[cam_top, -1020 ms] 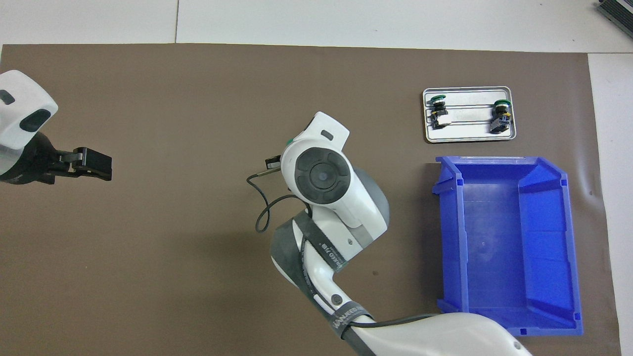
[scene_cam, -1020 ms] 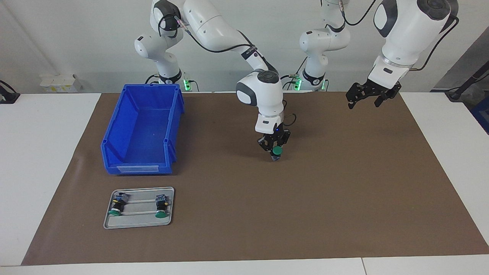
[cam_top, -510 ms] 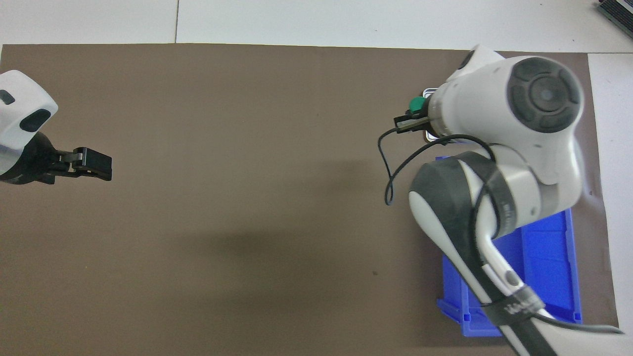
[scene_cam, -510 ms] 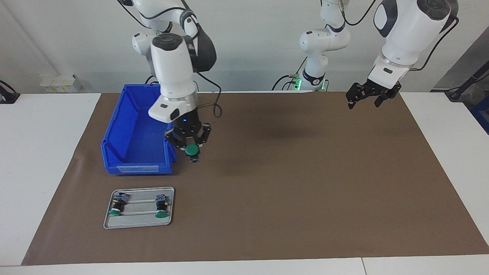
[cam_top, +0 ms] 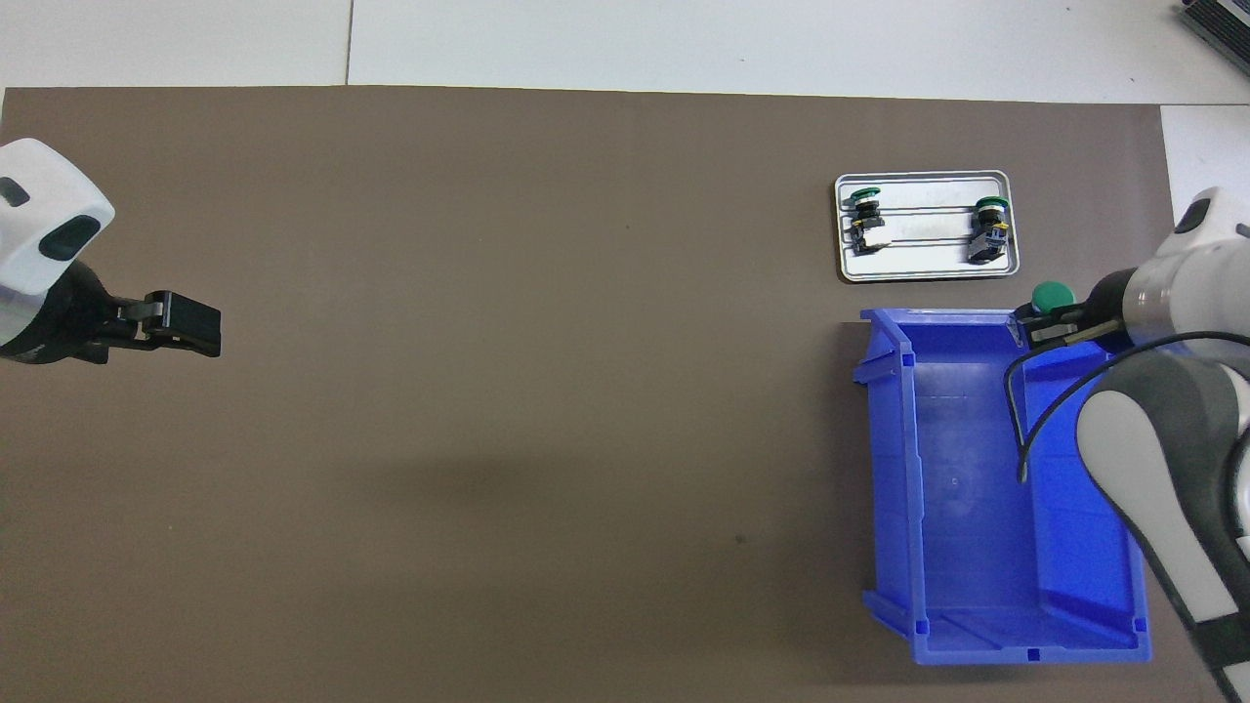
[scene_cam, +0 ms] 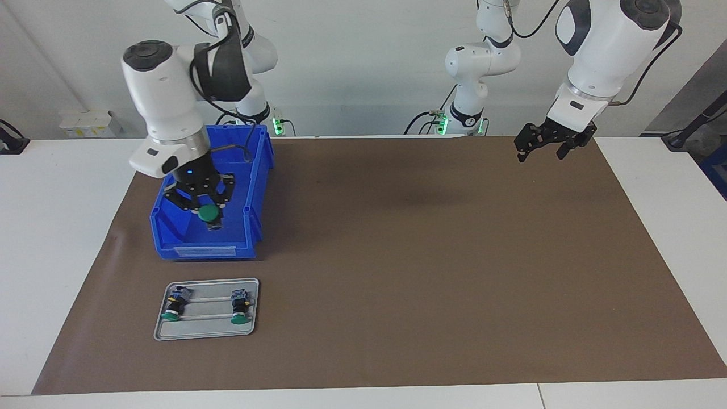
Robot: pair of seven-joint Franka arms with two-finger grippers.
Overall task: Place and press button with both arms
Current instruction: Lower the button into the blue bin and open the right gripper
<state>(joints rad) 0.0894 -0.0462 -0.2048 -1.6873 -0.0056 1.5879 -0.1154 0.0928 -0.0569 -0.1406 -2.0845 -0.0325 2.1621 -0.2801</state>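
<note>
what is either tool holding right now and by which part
The right tool holds a green-capped button over the blue bin, gripped by its black body just under the cap. The left tool holds nothing.

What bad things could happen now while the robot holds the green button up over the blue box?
1. The right gripper holds the green button in the air over the blue bin; if the grip slips, it could fall and bounce inside.
2. The gripper hangs close to the bin's walls, so going lower might bump and shove the bin.
3. The left gripper waits open over the mat's other end, too distant to help.
</note>
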